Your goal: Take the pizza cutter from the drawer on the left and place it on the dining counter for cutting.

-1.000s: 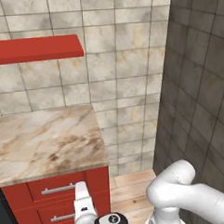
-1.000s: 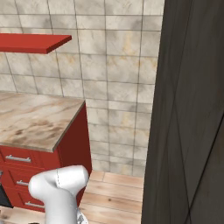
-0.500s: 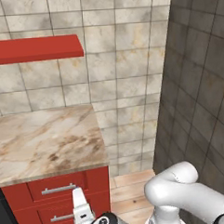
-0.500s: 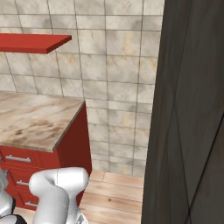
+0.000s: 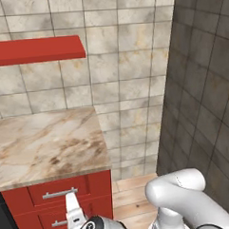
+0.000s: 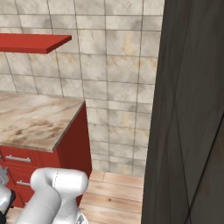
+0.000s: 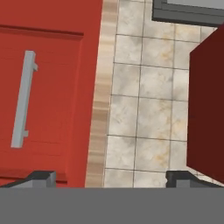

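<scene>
**Gripper poised before closed red drawer**

Gripper (image 7: 109, 177) fingertips sit wide apart at the bottom of the hand view, one at the left over red cabinet front, the other at the right over tiled wall; nothing lies between them, so the jaws stand open and hold nothing. Rolled sideways, the hand view shows the drawer (image 7: 48, 87) as a flat red front with its silver bar handle (image 7: 22, 99) running lengthwise, closed against the cabinet. A strip of marbled counter edge (image 7: 101, 96) runs beside it, then beige wall tiles (image 7: 144, 100), and a dark red shelf (image 7: 209, 105) at the right.

From the left base view, the same drawer (image 5: 68, 190) sits directly under the marbled wall counter (image 5: 46, 146), with another red drawer (image 5: 55, 219) below. The white arm (image 5: 180, 198) bends low toward these fronts. The pizza cutter cannot be seen; the drawer is shut.
</scene>
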Robot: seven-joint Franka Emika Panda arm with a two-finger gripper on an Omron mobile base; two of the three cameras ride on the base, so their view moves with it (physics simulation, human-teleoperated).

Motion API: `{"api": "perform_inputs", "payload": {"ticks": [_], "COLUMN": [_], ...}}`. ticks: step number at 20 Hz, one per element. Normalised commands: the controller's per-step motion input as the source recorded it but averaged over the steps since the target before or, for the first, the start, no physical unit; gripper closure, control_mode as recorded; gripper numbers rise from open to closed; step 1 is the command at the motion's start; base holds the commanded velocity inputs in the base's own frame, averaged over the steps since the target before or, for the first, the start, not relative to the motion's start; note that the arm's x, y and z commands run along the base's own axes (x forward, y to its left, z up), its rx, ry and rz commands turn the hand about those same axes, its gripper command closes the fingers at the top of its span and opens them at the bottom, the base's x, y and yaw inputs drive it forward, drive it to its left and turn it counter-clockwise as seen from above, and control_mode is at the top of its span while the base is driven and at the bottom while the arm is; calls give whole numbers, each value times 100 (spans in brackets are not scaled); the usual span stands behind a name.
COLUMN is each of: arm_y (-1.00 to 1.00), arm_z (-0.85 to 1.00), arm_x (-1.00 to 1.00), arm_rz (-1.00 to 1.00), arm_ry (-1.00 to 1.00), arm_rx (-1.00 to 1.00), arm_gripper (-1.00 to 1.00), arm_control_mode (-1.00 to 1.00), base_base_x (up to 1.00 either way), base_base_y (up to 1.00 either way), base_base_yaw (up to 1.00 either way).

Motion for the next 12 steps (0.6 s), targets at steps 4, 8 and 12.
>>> {"api": "perform_inputs", "payload": {"ticks": [4, 8, 12], "arm_y": [0, 0, 0], "arm_z": [-27, -31, -34], "arm_x": [0, 0, 0], "arm_rz": [0, 0, 0], "arm_ry": [-6, -3, -4], "arm_rx": [0, 2, 1], "arm_gripper": [-100, -100, -100], "arm_control_mode": [-100, -100, -100], "base_base_x": [0, 0, 0], "base_base_y": [0, 0, 0], "base_base_yaw": [0, 0, 0]}}
